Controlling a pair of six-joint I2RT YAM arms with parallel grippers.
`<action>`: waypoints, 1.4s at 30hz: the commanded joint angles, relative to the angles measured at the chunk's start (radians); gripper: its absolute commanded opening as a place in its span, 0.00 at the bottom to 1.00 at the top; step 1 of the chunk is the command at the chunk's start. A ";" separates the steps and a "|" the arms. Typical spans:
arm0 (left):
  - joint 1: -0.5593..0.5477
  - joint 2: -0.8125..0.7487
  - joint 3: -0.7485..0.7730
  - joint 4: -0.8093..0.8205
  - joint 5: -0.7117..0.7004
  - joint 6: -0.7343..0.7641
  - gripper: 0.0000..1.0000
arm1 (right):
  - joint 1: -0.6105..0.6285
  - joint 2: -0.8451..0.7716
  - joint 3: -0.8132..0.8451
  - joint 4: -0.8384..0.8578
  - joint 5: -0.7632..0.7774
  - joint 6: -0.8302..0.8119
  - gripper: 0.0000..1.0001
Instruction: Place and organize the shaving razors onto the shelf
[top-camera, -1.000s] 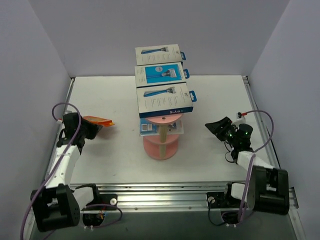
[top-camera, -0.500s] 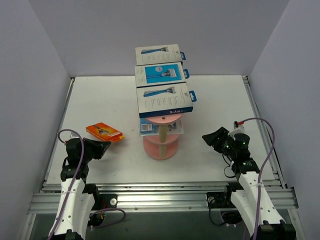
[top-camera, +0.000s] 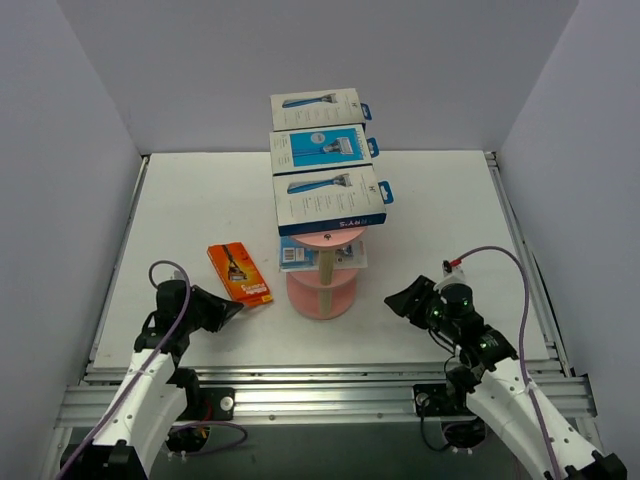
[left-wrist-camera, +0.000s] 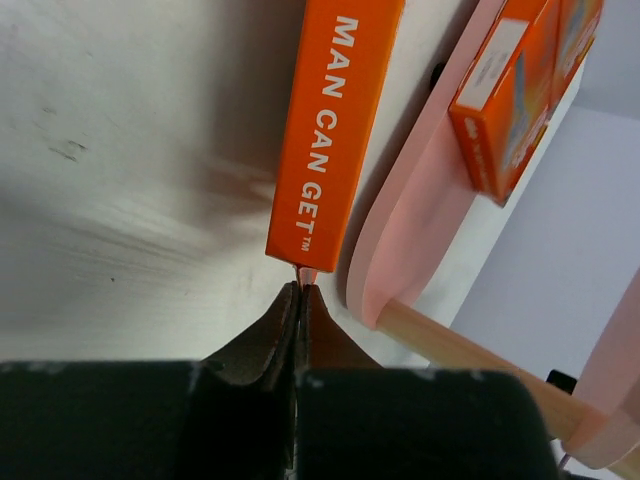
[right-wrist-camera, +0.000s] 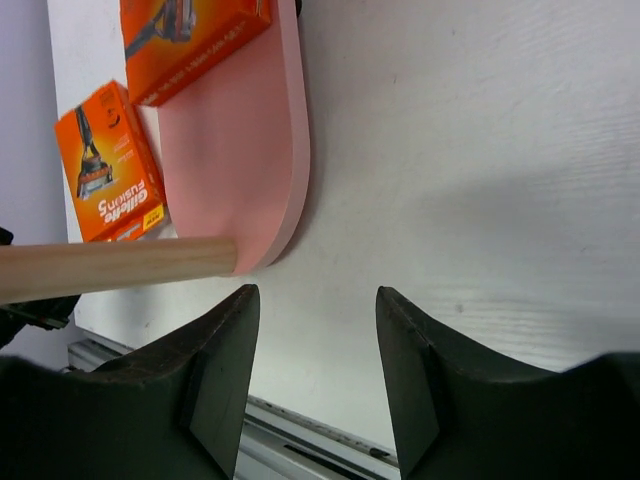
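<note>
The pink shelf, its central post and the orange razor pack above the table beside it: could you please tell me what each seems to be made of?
The pink shelf is probably painted board or plastic: smooth, matte, evenly coloured, rounded edge. The post looks like bare wood: pale tan, round like a dowel. The orange razor pack seems printed cardboard: crisp folded edges, flat printed faces.

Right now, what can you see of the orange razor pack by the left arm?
The orange razor pack is a flat cardboard box with a razor picture on its face and white words MAN CAN GET along one side. It hangs above the table, left of the shelf. The shut left fingers pinch a tab at its near end.
</note>
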 joint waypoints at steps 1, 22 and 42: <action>-0.083 0.022 -0.003 0.086 -0.050 0.002 0.02 | 0.139 0.049 0.002 0.047 0.160 0.098 0.46; -0.221 -0.042 -0.145 0.049 -0.020 -0.045 0.26 | 0.592 0.325 -0.041 0.297 0.498 0.386 0.50; -0.238 -0.025 0.200 -0.233 -0.142 0.168 0.59 | 0.591 0.272 -0.077 0.285 0.507 0.382 0.55</action>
